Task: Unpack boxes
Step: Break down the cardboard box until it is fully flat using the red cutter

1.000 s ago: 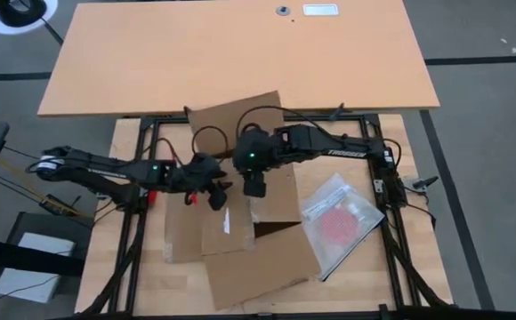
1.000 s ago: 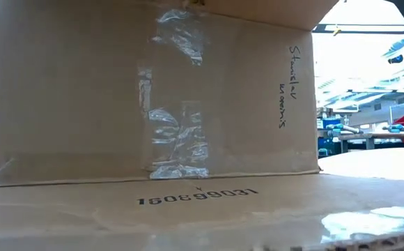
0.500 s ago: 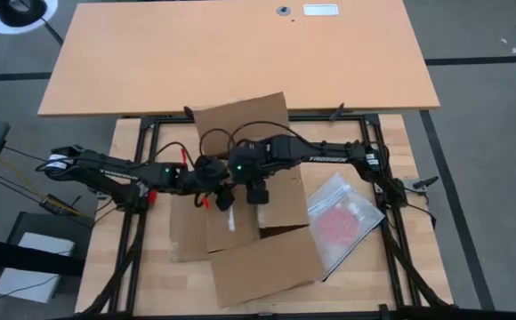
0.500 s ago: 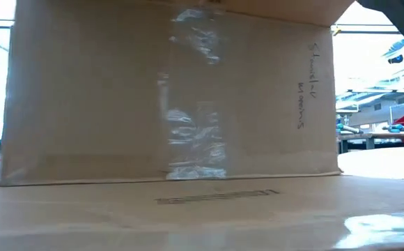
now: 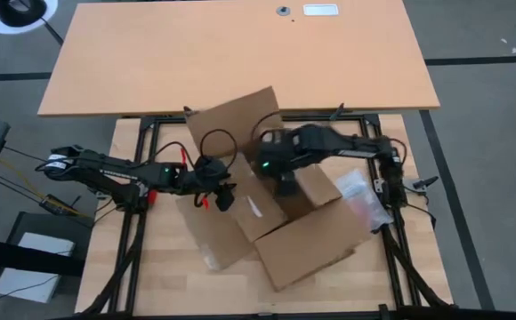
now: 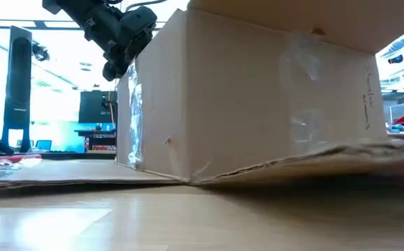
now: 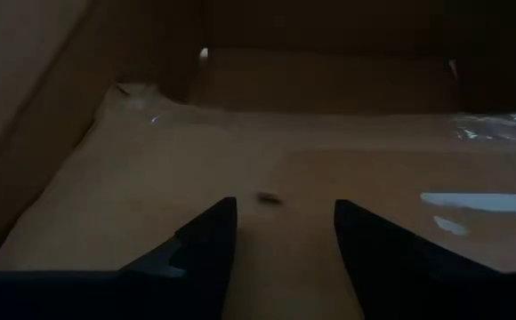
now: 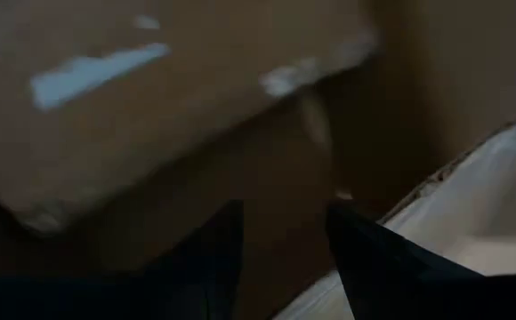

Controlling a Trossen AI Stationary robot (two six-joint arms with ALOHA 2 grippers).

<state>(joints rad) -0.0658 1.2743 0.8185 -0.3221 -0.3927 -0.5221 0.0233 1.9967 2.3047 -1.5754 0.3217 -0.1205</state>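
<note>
1. While some of its flaps lie splayed, the brown cardboard carton (image 5: 267,209) sits turned askew at the middle of the worktop.
2. The left gripper (image 5: 225,196) hangs over the carton's left side, fingers (image 7: 206,238) parted wide, holding nothing.
3. The right gripper (image 5: 285,186) reaches into the carton, fingers (image 8: 212,242) parted, empty.
4. A clear plastic bag (image 5: 362,197) lies near the right edge.

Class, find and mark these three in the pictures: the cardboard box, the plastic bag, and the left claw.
cardboard box (image 5: 307,244): high view, on its front flap.
plastic bag (image 5: 363,197): high view, on its clear part beside the box.
left claw (image 5: 225,197): high view, between its fingertips, over the box.
</note>
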